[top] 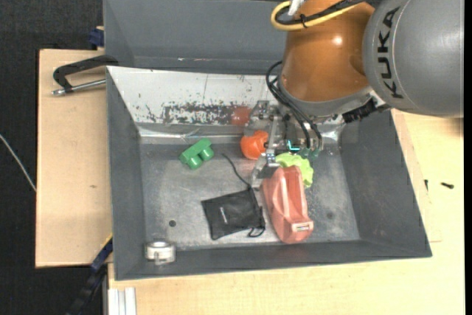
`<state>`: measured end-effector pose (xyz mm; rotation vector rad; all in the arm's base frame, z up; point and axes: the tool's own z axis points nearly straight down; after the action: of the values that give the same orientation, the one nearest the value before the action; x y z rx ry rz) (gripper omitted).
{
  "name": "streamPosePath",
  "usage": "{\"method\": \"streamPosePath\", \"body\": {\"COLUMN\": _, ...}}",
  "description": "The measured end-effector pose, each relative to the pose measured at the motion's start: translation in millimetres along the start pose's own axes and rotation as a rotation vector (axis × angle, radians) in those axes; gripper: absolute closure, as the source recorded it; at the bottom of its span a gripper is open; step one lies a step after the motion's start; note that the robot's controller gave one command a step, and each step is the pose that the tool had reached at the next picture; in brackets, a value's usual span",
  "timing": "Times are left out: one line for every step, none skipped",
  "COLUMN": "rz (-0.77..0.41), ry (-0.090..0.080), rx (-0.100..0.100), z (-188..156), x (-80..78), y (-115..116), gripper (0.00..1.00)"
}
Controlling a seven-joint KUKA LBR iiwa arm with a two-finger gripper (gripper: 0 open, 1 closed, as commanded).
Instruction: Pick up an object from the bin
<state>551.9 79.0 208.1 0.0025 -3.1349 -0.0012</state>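
Uppermost was seen the orange-covered wrist (324,48), with the hand (286,151) set low at the middle of the bin (125,181) — just above a salmon-pink oblong object (290,204) and a yellow-green scrap (302,169), an orange ball (253,145) beside. Whether the hand was spread or pressed together could not be told.

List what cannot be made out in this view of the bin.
In the camera view:
1. Yellow-green thing: mostly covered by the gripper and the pink bottle-like thing; its kind is unclear.
2. Orange ball: right side hidden behind the gripper.
3. Bin, back right corner: hidden under the arm's orange cover.
4. Silver round thing, front left: too small to identify.
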Motion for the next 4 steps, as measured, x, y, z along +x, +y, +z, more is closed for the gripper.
{"method": "streamPosePath", "body": {"rz": 0.001, "ry": -0.009, "rx": -0.001, "z": -4, "x": -1.6, "y": 0, "gripper": 0.0}}
{"method": "streamPosePath", "body": {"rz": -0.012, "ry": -0.012, "rx": -0.001, "z": 63, "x": 1.7, "y": -8, "gripper": 0.0}}
{"method": "streamPosePath", "body": {"rz": -0.238, "ry": -0.006, "rx": 0.0, "z": 89, "x": -5.5, "y": -22, "gripper": 0.0}}
{"method": "streamPosePath", "body": {"rz": -0.358, "ry": -0.012, "rx": 0.001, "z": 135, "x": 54.7, "y": -17, "gripper": 1.0}}
